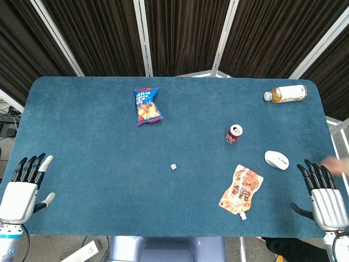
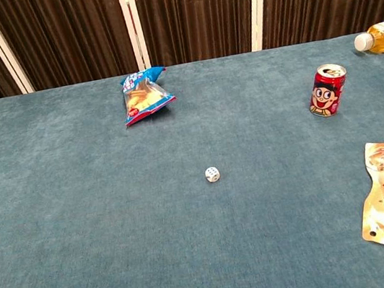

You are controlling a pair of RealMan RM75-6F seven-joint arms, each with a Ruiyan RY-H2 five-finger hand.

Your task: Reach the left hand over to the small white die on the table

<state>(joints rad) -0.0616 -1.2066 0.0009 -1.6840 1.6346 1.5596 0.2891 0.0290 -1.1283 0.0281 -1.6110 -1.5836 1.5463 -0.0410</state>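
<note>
Your left hand [image 1: 22, 188] sits at the near left edge of the blue table [image 1: 82, 164], fingers apart, holding nothing. Your right hand [image 1: 324, 196] is the same at the near right. You have the little white die [image 1: 173, 166] mid-table, far from both.

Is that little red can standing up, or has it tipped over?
Standing up. In the chest view the red can sits on its base with its silver top facing up; the head view looks down on that top.
</note>
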